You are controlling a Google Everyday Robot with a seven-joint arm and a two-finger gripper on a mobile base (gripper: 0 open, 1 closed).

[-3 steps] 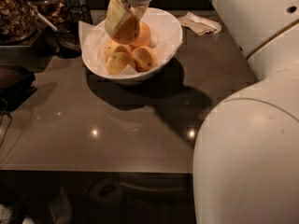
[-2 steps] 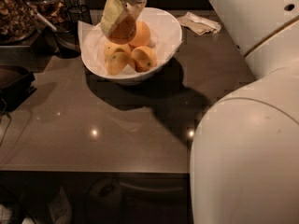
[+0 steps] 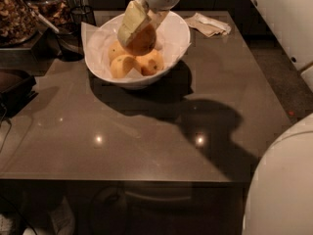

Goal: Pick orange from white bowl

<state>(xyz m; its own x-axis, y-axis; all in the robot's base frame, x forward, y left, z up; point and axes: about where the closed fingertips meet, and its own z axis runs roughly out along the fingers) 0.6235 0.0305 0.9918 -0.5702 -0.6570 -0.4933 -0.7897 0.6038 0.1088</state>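
The white bowl stands at the back of the brown table, lined with white paper. The orange hangs above three smaller, yellower fruits inside it. My gripper reaches down from the top edge over the bowl and is shut on the orange. One pale finger lies across the orange's left front, and the other is behind its right side. The orange's top is hidden by the gripper.
A crumpled napkin lies right of the bowl. A jar of brown snacks, a black cup and a dark tray stand at the left. My white body fills the lower right corner.
The gripper has carried the orange to the right over the bowl. My white arm and body have shifted to the right, uncovering more of the table.
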